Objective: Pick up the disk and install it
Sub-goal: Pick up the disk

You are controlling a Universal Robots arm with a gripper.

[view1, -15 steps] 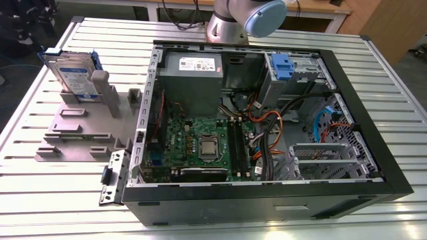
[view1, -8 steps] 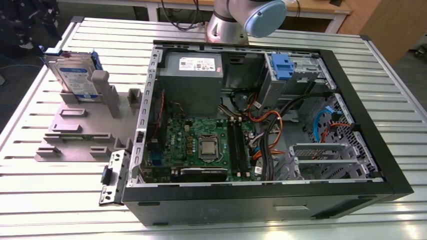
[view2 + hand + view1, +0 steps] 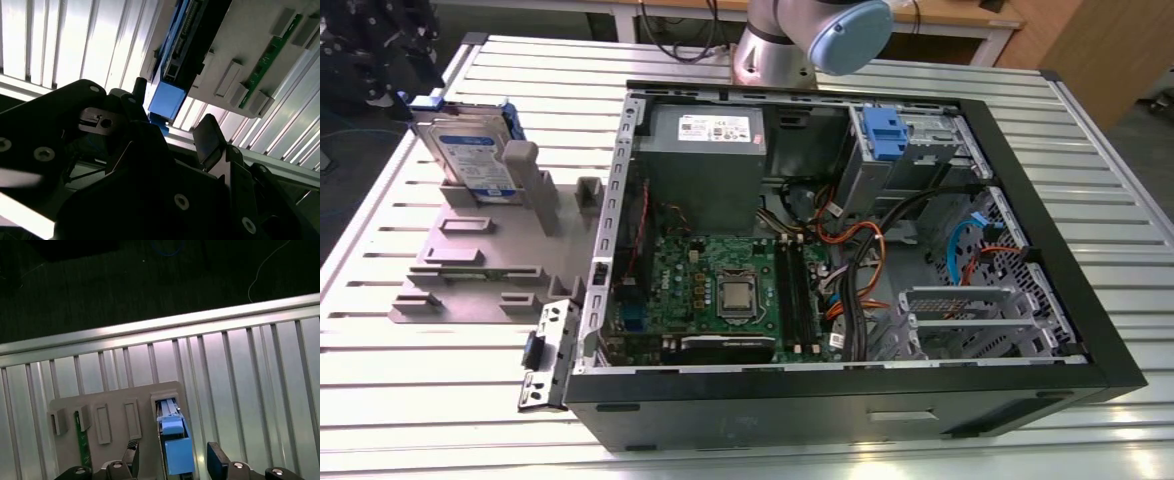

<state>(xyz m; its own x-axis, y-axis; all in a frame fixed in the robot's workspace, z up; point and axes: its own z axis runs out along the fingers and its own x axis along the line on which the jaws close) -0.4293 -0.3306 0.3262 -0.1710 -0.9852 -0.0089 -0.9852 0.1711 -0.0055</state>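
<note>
The disk, silver-grey with a white-and-blue label and a blue carrier, stands on edge in a grey holder at the exterior view's left, beside the open computer case. In both wrist views I look down on the disk's top edge. My gripper is open. Its two black fingertips stand one on each side of the disk with a gap on both sides, touching nothing.
The grey holder also carries a green circuit strip and several empty slots. Inside the case are a motherboard, cables, a blue latch at a drive bay and a metal cage. The slatted table's edge runs close behind the holder.
</note>
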